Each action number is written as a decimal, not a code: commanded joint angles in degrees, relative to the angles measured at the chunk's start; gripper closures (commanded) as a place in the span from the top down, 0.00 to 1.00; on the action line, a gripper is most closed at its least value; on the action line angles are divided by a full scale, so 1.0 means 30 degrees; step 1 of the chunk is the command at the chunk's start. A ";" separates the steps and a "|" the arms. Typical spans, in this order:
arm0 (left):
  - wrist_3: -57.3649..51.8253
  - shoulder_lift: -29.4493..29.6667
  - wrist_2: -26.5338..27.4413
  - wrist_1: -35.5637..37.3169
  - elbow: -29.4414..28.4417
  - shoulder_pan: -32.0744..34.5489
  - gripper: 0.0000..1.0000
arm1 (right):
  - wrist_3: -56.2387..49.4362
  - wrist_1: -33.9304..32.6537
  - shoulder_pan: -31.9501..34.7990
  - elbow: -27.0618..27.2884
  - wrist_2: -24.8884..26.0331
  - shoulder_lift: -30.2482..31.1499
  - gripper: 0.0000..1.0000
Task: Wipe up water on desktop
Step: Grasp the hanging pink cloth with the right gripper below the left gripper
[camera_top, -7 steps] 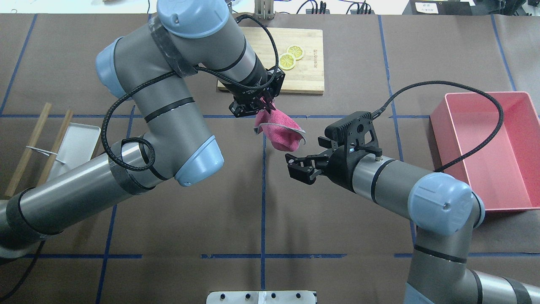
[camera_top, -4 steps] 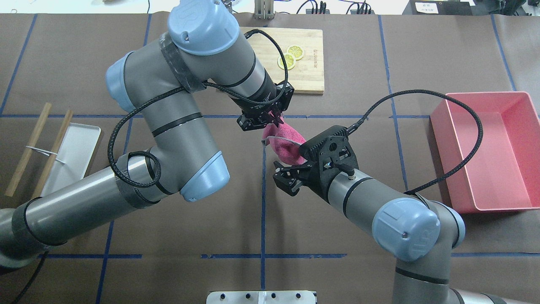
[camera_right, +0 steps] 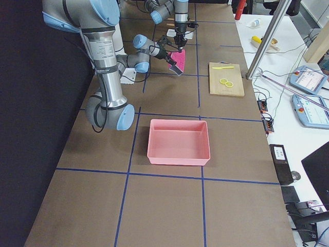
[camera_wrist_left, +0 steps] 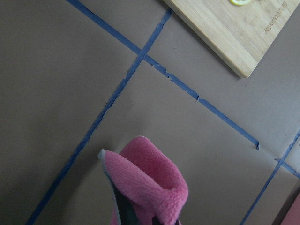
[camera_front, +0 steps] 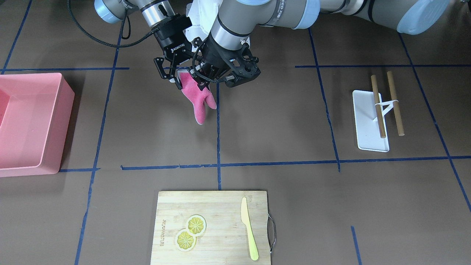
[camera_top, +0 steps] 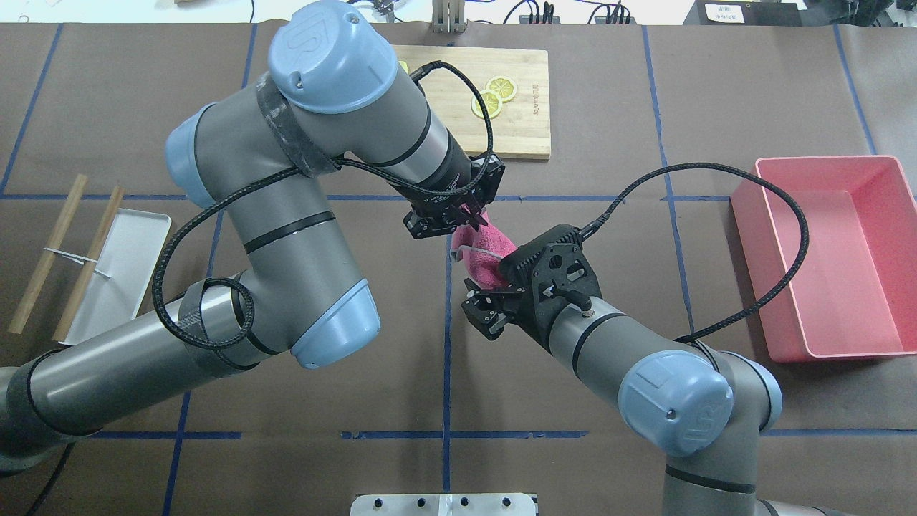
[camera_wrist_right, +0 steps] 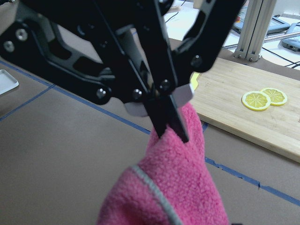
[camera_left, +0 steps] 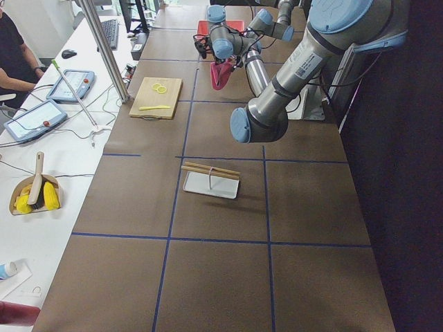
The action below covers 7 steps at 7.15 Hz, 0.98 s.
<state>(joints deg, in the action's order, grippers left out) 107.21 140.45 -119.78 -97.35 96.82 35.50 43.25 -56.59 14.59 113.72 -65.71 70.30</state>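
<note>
- Left gripper (camera_top: 462, 215) pinches the pink cloth (camera_top: 488, 252) above the table's middle.
- Right gripper (camera_top: 486, 312), spread, has come beside it; desktop (camera_top: 573, 107) not wiped yet.

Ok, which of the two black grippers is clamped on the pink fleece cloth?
The left gripper, pinching the top of the pink fleece cloth; the right gripper is open, holding nothing.

matte brown desktop (camera_front: 279, 121) crossed by blue tape lines (camera_front: 218, 147); pink cloth (camera_front: 198, 99) hangs folded above it

Bamboo board (camera_front: 220, 221) w/ lemon slices (camera_front: 195, 224), yellow knife (camera_front: 247, 228), pink bin (camera_front: 29, 168)
</note>
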 commanded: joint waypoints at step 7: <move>-0.0315 -0.0088 -0.0004 -0.0039 0.0303 -0.0172 0.46 | -0.0237 -0.1198 -0.0587 0.0002 0.1454 0.0006 0.01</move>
<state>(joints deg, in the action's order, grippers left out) 106.37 140.24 -119.83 -97.47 97.47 34.98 42.96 -58.88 12.79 113.71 -61.54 70.49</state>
